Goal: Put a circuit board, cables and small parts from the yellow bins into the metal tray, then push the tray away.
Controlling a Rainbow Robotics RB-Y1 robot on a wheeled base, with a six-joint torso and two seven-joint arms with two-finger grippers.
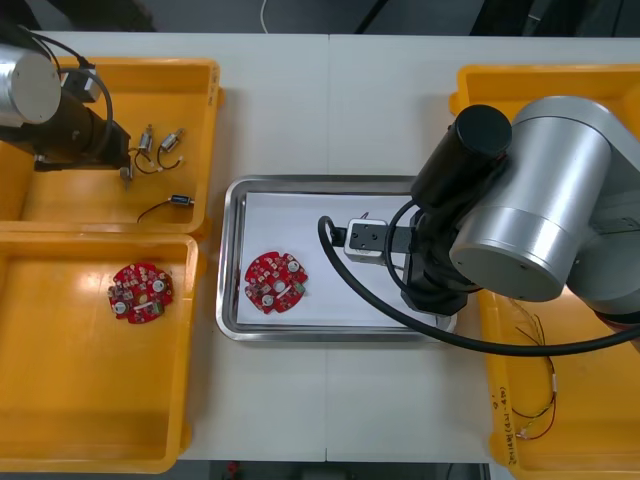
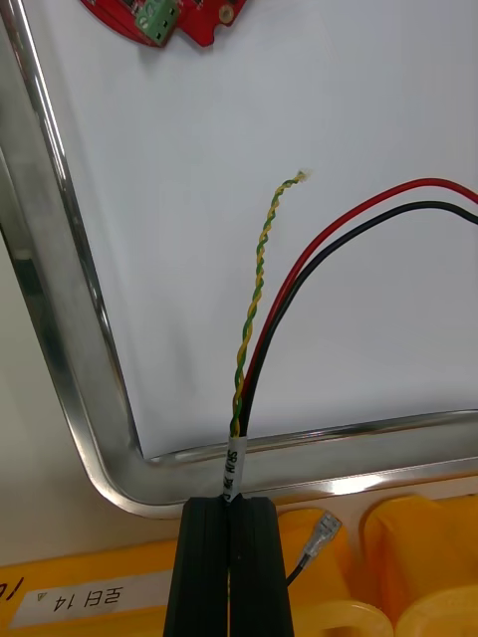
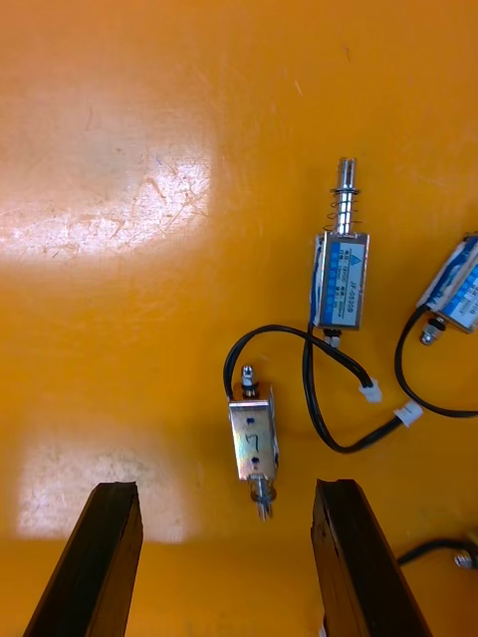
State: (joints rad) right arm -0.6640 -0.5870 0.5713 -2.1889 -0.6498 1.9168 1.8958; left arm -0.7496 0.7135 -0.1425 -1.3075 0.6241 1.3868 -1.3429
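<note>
Twisted cables (image 2: 252, 299) pinched in right tool (image 2: 232, 503) at shiny tray (image 2: 75, 299); left tool (image 3: 226, 486) open abv metal parts (image 3: 341, 279).

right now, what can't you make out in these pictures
- Front view: the right arm hides the metal tray's right end.
- Right wrist view: the red and black cables held by the right gripper run off the edge.
- Left wrist view: the edge cuts a small metal part beyond the open left gripper.

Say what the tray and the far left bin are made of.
Metal tray: probably polished steel, rim mirror-bright; inside matte white. Yellow bin under the open left gripper: likely plastic, glossy, scuffed. Right gripper at the tray's rim grips cables.
</note>
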